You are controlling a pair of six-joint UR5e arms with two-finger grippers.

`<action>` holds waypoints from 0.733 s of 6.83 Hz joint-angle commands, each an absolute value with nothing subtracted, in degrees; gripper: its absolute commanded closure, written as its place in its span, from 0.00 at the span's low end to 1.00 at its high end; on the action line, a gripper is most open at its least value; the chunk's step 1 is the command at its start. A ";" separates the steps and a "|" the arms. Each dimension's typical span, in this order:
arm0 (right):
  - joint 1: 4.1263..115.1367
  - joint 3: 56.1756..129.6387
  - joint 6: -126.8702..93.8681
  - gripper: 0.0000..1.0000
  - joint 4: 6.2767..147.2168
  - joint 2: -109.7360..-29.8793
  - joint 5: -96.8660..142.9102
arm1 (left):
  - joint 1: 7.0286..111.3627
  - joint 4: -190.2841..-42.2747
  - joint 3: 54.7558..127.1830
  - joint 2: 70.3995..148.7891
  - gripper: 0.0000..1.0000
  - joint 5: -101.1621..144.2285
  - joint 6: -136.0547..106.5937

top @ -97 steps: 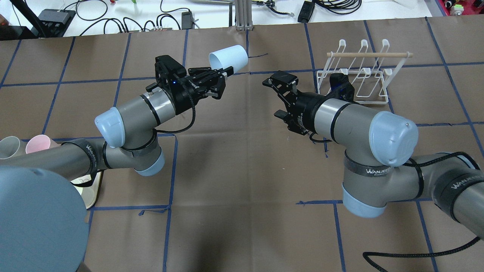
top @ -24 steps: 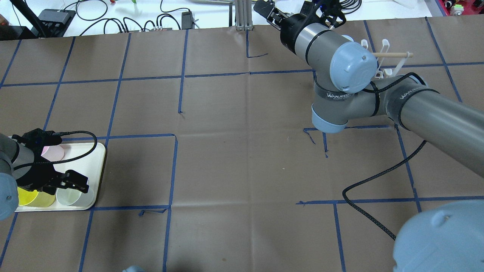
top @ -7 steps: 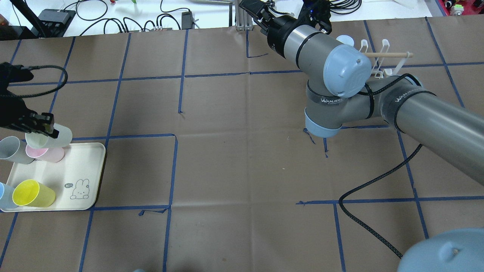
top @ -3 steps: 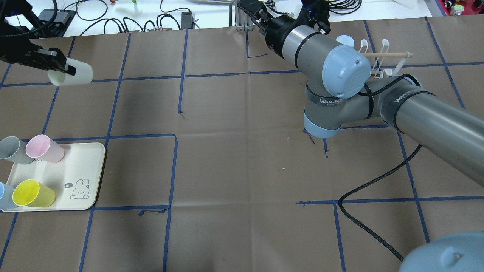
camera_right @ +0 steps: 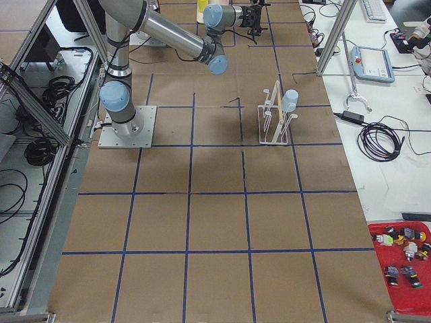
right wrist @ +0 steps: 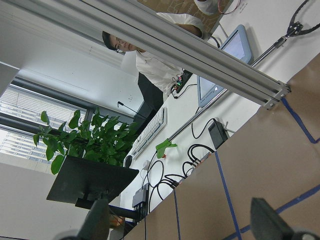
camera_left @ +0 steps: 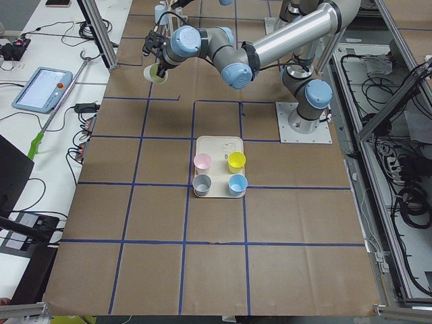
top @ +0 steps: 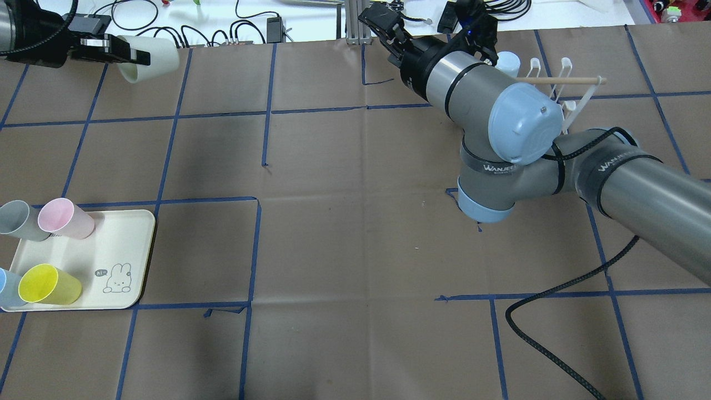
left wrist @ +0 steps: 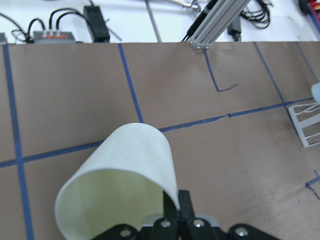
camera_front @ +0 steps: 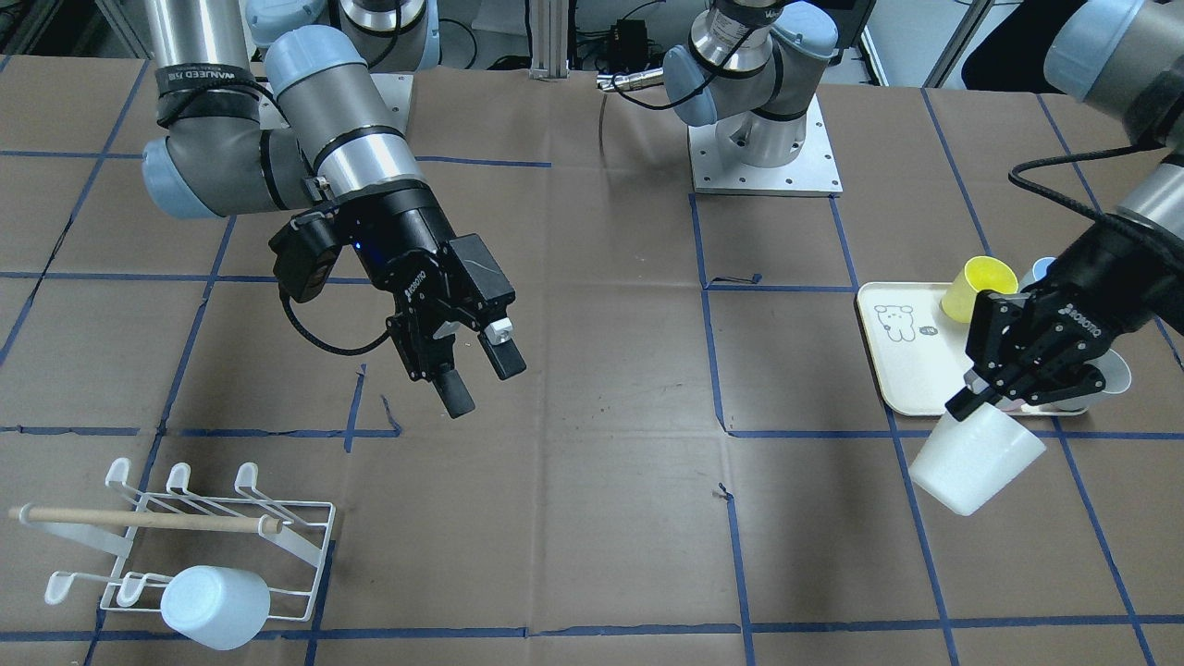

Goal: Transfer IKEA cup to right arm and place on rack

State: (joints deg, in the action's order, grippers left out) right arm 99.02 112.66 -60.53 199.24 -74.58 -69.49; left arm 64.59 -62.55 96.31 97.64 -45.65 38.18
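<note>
My left gripper is shut on the rim of a cream-white IKEA cup, held on its side in the air over the table's far left. The left wrist view shows the cup close up, pinched by the fingers. My right gripper hangs open and empty above the table's far middle, well apart from the cup. The white wire rack with its wooden dowel carries a pale blue cup. In the overhead view the right arm partly hides the rack.
A cream tray with a bear drawing sits at the near left and holds pink, grey, yellow and blue cups. Cables and boxes lie beyond the far edge. A person shows in the right wrist view.
My left gripper has lifted the cream cup from the tray and carried it up to the far left. The right gripper has moved up and toward the far edge. A pale blue cup now sits on the rack.
</note>
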 commanded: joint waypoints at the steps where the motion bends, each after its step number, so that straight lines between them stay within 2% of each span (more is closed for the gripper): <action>1: 98.53 116.62 -63.87 0.00 199.34 -77.43 -69.52 | 66.61 -45.19 105.85 96.94 1.00 -36.96 39.55; 4: 98.61 116.46 -67.58 0.00 199.34 -77.43 -69.52 | 66.71 -18.89 118.18 99.05 0.99 -24.65 39.29; 5: 98.70 116.54 -68.28 0.00 199.34 -77.43 -69.52 | 67.58 -14.72 120.82 98.79 0.99 -22.96 39.11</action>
State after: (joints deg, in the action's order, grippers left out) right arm 98.62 116.49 -67.33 199.33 -77.41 -69.52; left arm 66.91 -21.47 117.29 98.67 -26.05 39.27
